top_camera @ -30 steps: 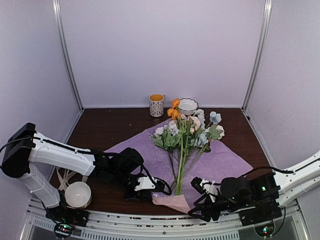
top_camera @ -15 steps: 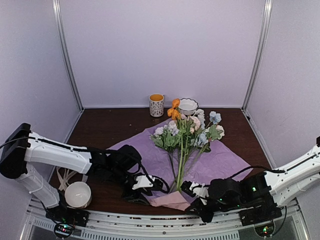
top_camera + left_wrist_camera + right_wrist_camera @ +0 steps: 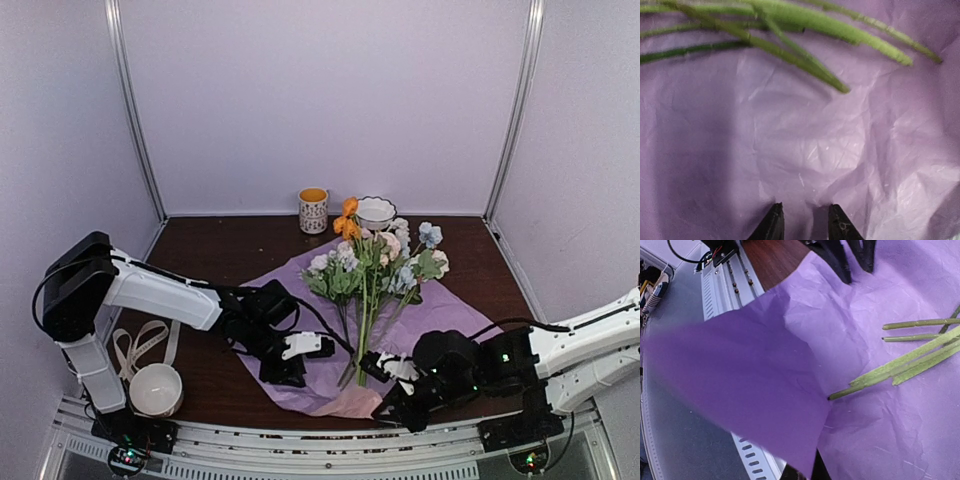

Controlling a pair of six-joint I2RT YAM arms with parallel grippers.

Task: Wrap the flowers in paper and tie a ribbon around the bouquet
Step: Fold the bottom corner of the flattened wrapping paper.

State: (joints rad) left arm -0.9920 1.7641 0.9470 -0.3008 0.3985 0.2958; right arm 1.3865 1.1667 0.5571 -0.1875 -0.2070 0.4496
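Barely begun, judging by the layout. Shows the flowers [image 3: 375, 260] lying mid-table on the paper [image 3: 450, 320], blooms toward the far wall, stems [image 3: 790, 47] pointing near. Shows the sheet spread mostly flat, lilac face up, only the near corner raised and curling over, pink underside showing. Has the right gripper [image 3: 802, 471] pressed together on that raised corner, pinching the sheet. Has the left gripper [image 3: 805, 220] partly spread just over the paper beside the stem ends, gripping nothing. Puts the ribbon [image 3: 140, 345] loose at far left, well apart from the flowers, beside a white bowl [image 3: 157, 388]. Leaves nearly everything: rolling the cone, then fetching and tying ribbon. Mug [image 3: 313, 210] at far edge, uninvolved.
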